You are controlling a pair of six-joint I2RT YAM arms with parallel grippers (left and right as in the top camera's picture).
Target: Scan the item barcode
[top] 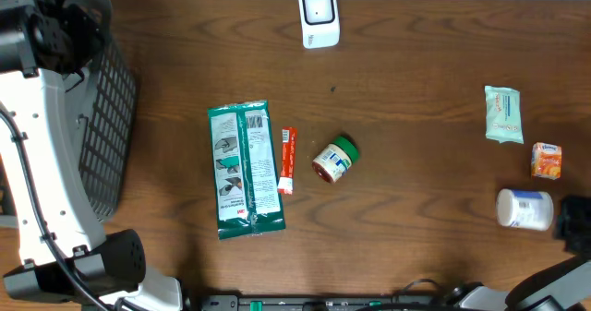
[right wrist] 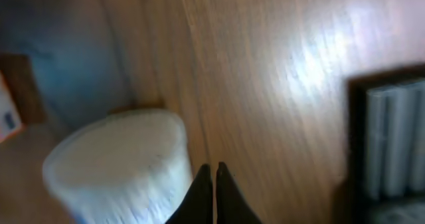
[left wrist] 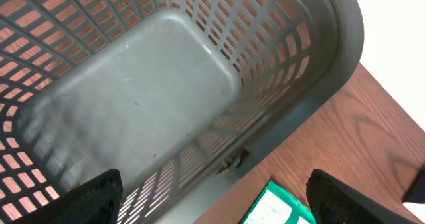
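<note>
The white scanner (top: pixel 319 16) stands at the table's far edge, middle. On the wood lie a green packet (top: pixel 245 168), a thin red stick pack (top: pixel 286 161) and a small jar with a green lid (top: pixel 334 158). A white tub (top: pixel 524 209) lies on its side at the right. My right gripper (top: pixel 574 223) is just right of it. In the blurred right wrist view this gripper (right wrist: pixel 214 167) is shut on nothing, with the tub (right wrist: pixel 113 164) to its left. My left gripper (left wrist: pixel 216 187) hangs open over the grey basket (left wrist: pixel 133 98), and a corner of the green packet (left wrist: pixel 275 211) shows below.
The grey mesh basket (top: pixel 106 117) stands at the left edge under the left arm. A pale green tissue pack (top: pixel 503 113) and a small orange box (top: pixel 546 160) lie at the right. A dark ribbed object (right wrist: pixel 392 137) lies right of the right gripper.
</note>
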